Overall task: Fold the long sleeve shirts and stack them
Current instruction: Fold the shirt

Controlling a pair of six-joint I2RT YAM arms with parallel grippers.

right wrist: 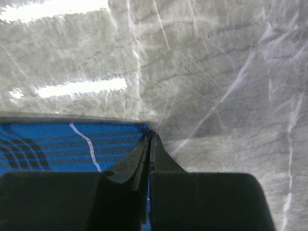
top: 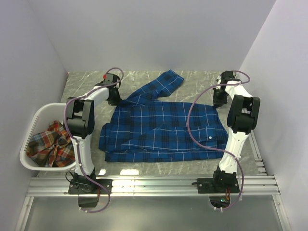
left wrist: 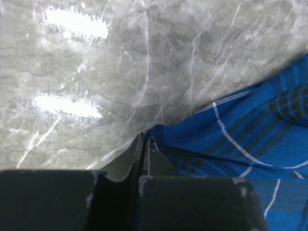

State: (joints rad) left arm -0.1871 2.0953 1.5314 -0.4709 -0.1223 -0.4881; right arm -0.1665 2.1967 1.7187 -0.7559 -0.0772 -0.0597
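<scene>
A royal blue plaid long sleeve shirt (top: 163, 127) lies spread on the marble table, one sleeve (top: 166, 83) reaching toward the back. My left gripper (top: 114, 99) is down at its far left corner. In the left wrist view that gripper (left wrist: 143, 138) is shut, with the blue cloth (left wrist: 240, 139) pinched at its tips. My right gripper (top: 219, 102) is at the far right corner. Seen from the right wrist, it (right wrist: 150, 138) is shut on the shirt's edge (right wrist: 57, 144), blue showing between the jaws. A red-orange plaid shirt (top: 50, 142) lies crumpled in the basket.
A white plastic laundry basket (top: 36, 118) stands at the table's left edge beside the left arm. Grey walls close in the back and both sides. An aluminium rail (top: 154, 185) with the arm bases runs along the near edge.
</scene>
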